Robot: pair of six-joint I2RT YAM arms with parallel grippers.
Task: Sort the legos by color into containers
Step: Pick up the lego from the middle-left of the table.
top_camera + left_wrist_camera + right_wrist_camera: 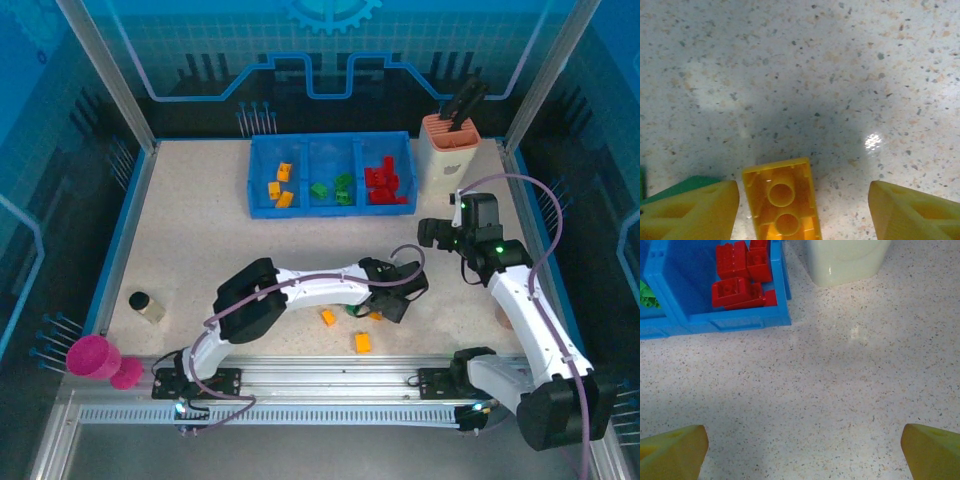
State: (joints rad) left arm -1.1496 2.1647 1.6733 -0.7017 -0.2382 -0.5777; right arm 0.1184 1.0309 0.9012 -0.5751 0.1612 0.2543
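The blue tray [262, 175] at the back holds the containers: orange legos [281, 186] in the left one, green legos [333, 188] in the middle one, red legos [384, 183] in the right one. Loose orange legos [363, 342] and a green one [352, 310] lie near the front. My left gripper [393, 305] is down at the table, open. Its jaws stand on either side of an upside-down yellow-orange lego [782, 200], which sits close to the left finger [695, 215] with a wide gap to the right one. A green lego [687, 184] pokes out behind the left finger. My right gripper [440, 232] hovers open and empty over bare table [804, 440], near the red legos [740, 275].
A peach-and-white holder [451, 150] with black tools stands right of the tray, its base close ahead of the right gripper [847, 260]. A small tan cylinder [147, 305] and a pink object [95, 358] sit at the front left. Blue walls edge the table.
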